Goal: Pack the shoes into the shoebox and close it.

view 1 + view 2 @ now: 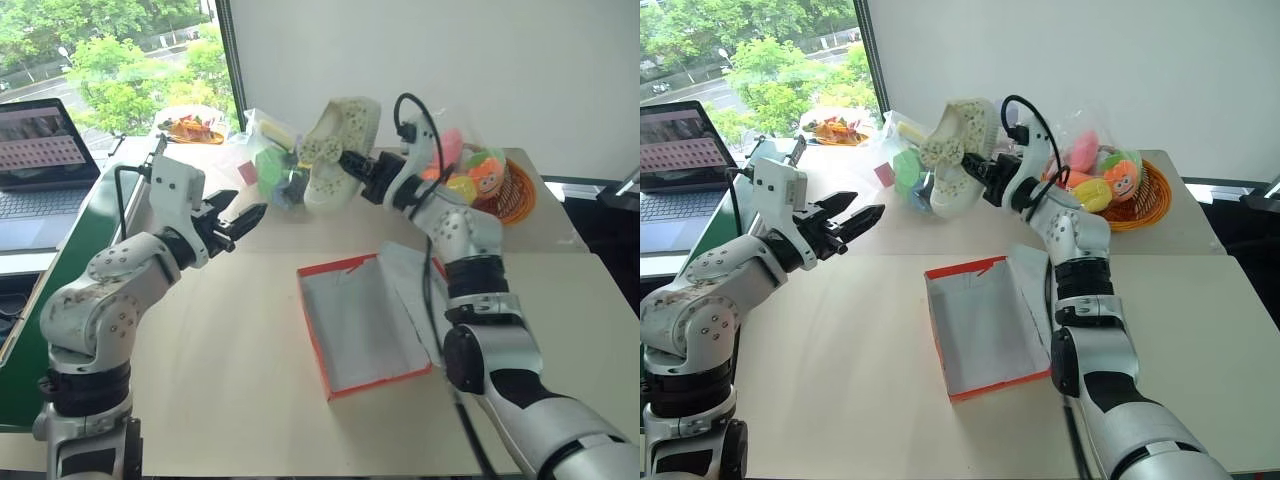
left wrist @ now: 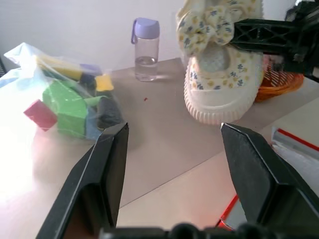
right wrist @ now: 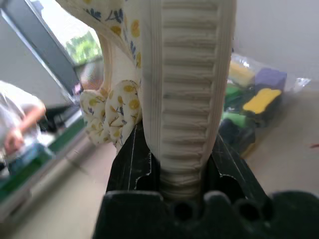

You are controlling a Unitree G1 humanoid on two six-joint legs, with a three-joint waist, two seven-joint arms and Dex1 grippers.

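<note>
The right gripper point(image 3: 177, 169) clamps the ribbed sole edge of a cream shoe point(image 1: 340, 150), holding it in the air beyond the shoebox's point(image 1: 365, 325) far end, likely so it can swing over the open, empty tray. The left gripper point(image 1: 243, 225) hangs spread and empty beside it, clear of the shoe. The box lies on the table point(image 1: 230, 400), lid folded out toward the right arm.

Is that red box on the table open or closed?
Open. The shoebox shows its bare white-grey inside, with the lid folded out to the side.
</note>
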